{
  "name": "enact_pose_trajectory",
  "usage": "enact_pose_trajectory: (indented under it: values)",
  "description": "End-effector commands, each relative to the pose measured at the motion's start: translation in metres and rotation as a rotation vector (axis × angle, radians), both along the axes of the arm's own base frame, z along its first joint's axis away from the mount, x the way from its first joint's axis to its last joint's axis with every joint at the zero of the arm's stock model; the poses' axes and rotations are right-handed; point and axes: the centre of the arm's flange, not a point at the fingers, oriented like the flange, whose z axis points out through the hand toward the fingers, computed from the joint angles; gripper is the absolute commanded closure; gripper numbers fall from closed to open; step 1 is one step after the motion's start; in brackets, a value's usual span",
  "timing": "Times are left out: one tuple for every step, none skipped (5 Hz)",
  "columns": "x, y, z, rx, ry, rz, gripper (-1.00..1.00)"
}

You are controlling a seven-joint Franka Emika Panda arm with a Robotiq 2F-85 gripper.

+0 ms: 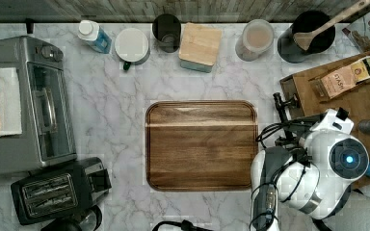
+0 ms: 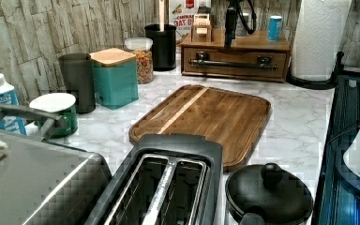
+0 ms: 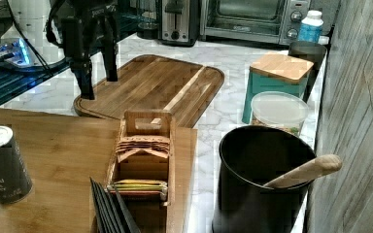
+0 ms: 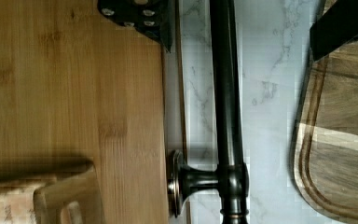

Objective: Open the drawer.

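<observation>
Claw (image 3: 98, 87) hangs wide open above the handle (image 4: 227, 107), one finger on either side of the bar, holding nothing. Drawer (image 2: 236, 63) sits shut in the bamboo box (image 2: 281, 45) at the bench (image 2: 295, 122) edge. Risk: off-centre closure slips off the bar; a pull drags the whole box towards the tray board (image 2: 215, 115).

The bamboo drawer (image 2: 234, 63) sits shut in its box (black bar handle across front).

tray board (image 2: 206, 117) before drawer (image 2: 234, 63), toaster (image 2: 164, 183) nearest
</observation>
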Motion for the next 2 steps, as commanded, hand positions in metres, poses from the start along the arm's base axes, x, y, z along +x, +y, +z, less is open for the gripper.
enact_pose_trajectory:
  values:
    - [0.013,0.022,-0.017,0.009,-0.003,0.131,-1.0]
    - [0.013,0.015,-0.033,-0.001,-0.031,0.156,-1.0]
